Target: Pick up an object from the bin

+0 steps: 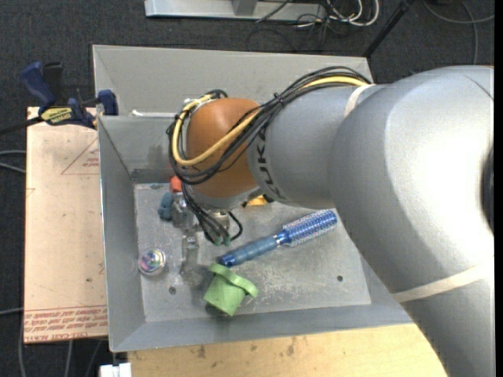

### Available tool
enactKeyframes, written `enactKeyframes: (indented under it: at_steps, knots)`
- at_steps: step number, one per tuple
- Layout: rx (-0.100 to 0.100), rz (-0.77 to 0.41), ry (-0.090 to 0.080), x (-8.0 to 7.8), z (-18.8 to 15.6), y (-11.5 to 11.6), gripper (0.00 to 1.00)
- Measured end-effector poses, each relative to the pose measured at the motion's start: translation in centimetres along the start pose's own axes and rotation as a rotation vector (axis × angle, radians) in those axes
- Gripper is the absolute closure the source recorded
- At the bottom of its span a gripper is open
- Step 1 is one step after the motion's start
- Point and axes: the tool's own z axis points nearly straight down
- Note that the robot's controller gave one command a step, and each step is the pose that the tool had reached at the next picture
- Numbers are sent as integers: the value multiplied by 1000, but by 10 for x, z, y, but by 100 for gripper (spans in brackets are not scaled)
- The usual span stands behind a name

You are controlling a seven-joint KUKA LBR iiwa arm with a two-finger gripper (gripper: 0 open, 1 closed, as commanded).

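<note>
My gripper (189, 264) hangs below the orange wrist cover and reaches down to the bin floor in the left half of the bin. Just to its lower right lies a light green plastic cup-like piece (225, 291) on its side, close to the gripper but apart from it. A blue brush (279, 239) with a ridged translucent handle lies slantwise to the right. A small shiny round thing (152, 262) rests to the left of the gripper. A small blue thing (166, 205) sits above left, next to the gripper's body.
A yellow piece (256, 202) peeks out under the arm, and an orange bit (176, 184) shows at the bin's back left. The arm and its orange cover with cables hide the back of the bin. Bare floor lies at the front right.
</note>
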Motion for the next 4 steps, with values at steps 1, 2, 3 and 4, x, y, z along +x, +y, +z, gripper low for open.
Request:
enactKeyframes:
  at_steps: [1,2,3,4]
  knots:
    - [2,-366,-8,28,-22,-51,0]
    - [2,-656,-3,77,2,-105,0]
    - [0,-658,-7,76,0,-102,100]
    - [4,-1102,-9,89,-56,-140,100]
